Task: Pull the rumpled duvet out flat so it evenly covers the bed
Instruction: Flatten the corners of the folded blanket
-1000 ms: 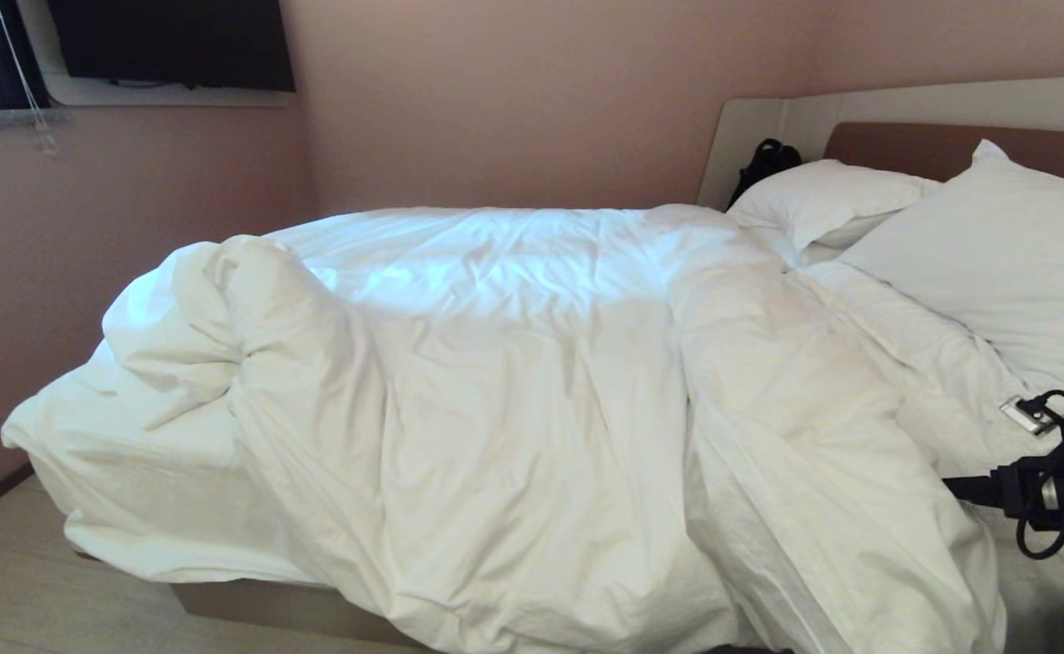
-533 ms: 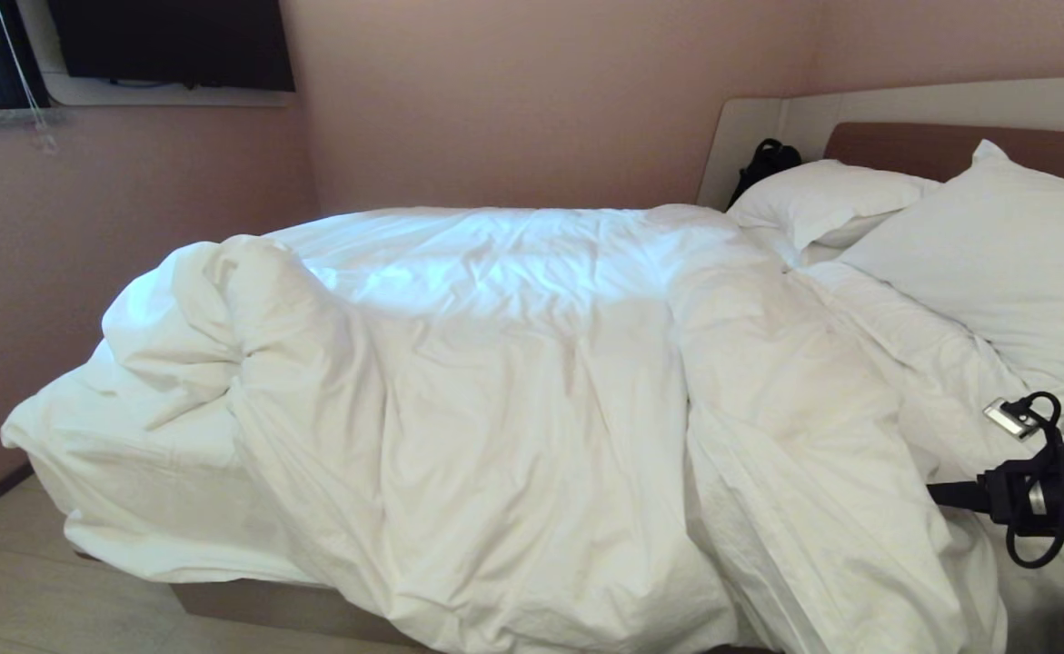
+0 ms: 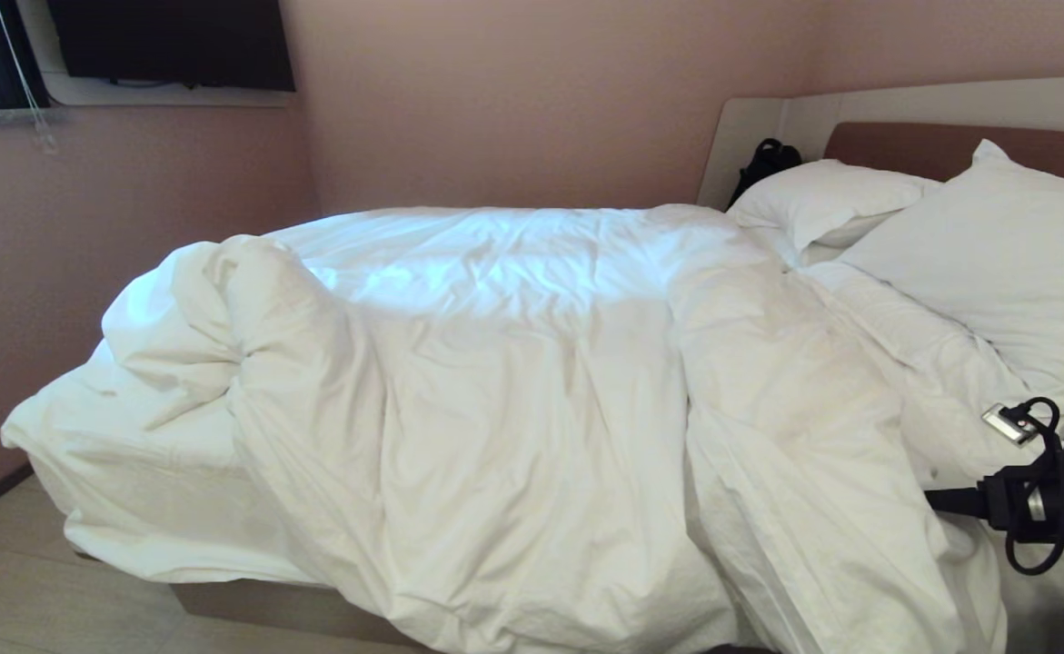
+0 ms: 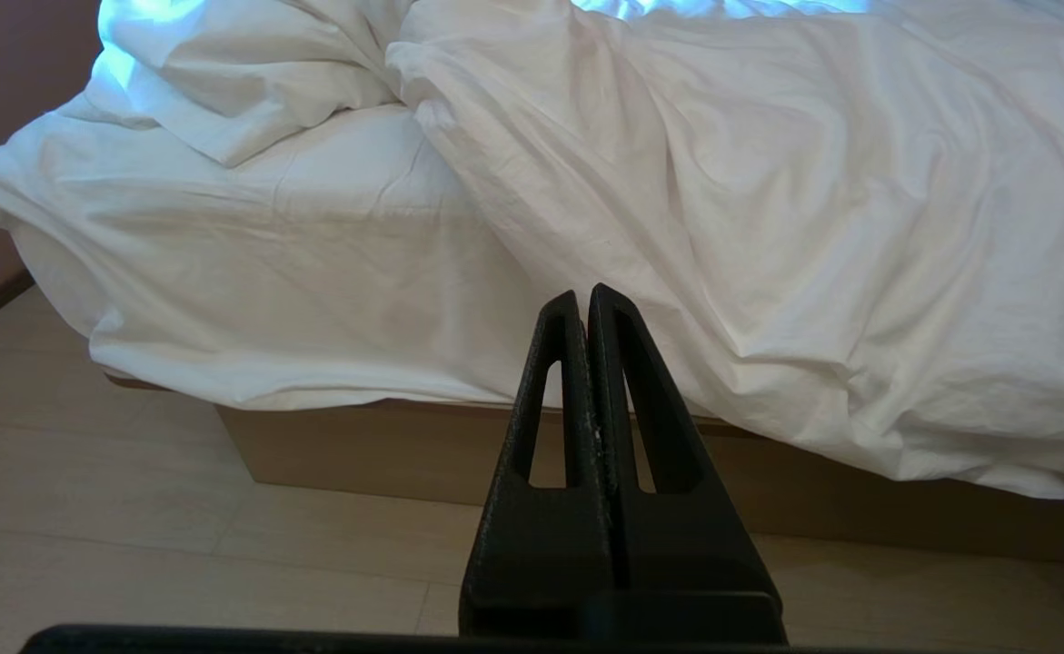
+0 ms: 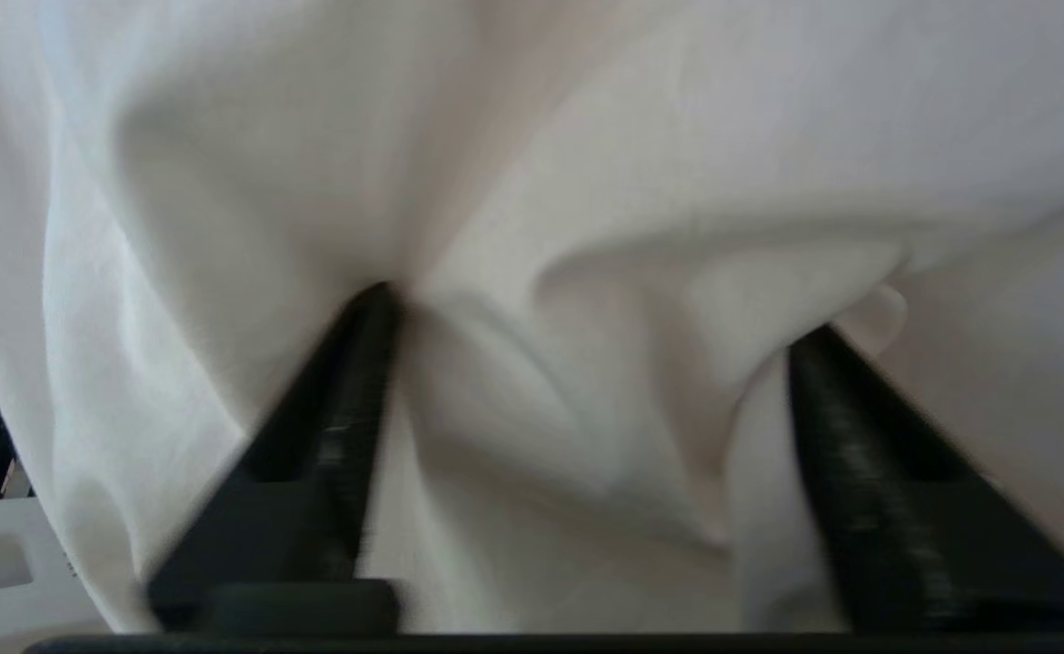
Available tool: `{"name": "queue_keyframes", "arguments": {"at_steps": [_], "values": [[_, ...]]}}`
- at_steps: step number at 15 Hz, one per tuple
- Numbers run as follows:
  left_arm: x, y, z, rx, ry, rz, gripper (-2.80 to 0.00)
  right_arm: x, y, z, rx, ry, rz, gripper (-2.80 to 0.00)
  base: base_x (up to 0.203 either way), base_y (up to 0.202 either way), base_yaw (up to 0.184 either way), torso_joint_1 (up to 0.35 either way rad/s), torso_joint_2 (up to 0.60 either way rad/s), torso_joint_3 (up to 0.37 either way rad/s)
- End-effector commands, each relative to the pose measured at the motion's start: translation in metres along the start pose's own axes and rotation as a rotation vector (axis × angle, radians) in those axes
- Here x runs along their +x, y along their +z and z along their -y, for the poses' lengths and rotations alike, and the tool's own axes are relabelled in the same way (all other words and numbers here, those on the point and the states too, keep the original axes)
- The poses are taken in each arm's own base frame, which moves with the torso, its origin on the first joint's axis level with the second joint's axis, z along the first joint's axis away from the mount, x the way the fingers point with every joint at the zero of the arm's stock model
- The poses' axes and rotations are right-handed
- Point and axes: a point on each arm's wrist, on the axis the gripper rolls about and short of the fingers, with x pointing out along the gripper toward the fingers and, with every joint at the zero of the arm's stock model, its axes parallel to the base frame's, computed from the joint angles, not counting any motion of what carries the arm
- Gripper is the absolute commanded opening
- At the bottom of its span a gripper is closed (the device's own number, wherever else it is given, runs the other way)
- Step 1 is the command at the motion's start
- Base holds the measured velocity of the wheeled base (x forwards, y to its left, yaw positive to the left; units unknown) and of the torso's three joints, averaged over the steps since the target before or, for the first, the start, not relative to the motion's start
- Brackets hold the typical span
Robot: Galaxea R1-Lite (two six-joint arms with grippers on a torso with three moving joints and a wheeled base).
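Note:
The white duvet lies rumpled across the bed, bunched in a thick fold at the foot end and hanging over the near side. At the right edge of the head view, my right gripper is pushed into the duvet's near edge below the pillows. In the right wrist view it is open, its jaws wide apart and pressed into a ridge of duvet cloth lying between them. My left gripper is shut and empty. It hangs low over the floor, short of the bed's side and the duvet.
Two white pillows lean against the brown headboard, with a black bag behind them. The pink wall runs along the far side. Bare mattress sheet shows at the foot corner. Wooden floor lies along the near side.
My right gripper has slid a little to the left, deeper into the duvet's edge. The duvet and the rest of the scene have stayed in place.

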Motion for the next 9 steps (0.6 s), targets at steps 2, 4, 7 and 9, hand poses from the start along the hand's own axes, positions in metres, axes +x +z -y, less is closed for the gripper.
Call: {"name": "queue_keyframes", "arguments": {"at_steps": [2,4,7,9], "values": [[0.0001,0.0,0.0,0.0,0.0,-0.001,-2.8,-0.0008,-0.0005,-0.0023,-0.008,0.004,0.006,-2.8,0.0,0.0,0.0,0.0,0.0,0.0],[0.0,0.0,0.0,0.0,0.0,0.0,-2.8,-0.0005,-0.0025,-0.0029,-0.001,0.006,0.002,-2.8,0.0,0.0,0.0,0.0,0.0,0.0],[0.0,0.0,0.0,0.0,0.0,0.0,-2.8,-0.0024,-0.0029,-0.0053,0.0,0.005,0.004,-2.8,0.0,0.0,0.0,0.0,0.0,0.0],[0.0,0.0,0.0,0.0,0.0,0.0,-2.8,-0.0066,-0.0052,-0.0111,0.005,0.002,0.007,-2.8,0.0,0.0,0.0,0.0,0.0,0.0]]}}
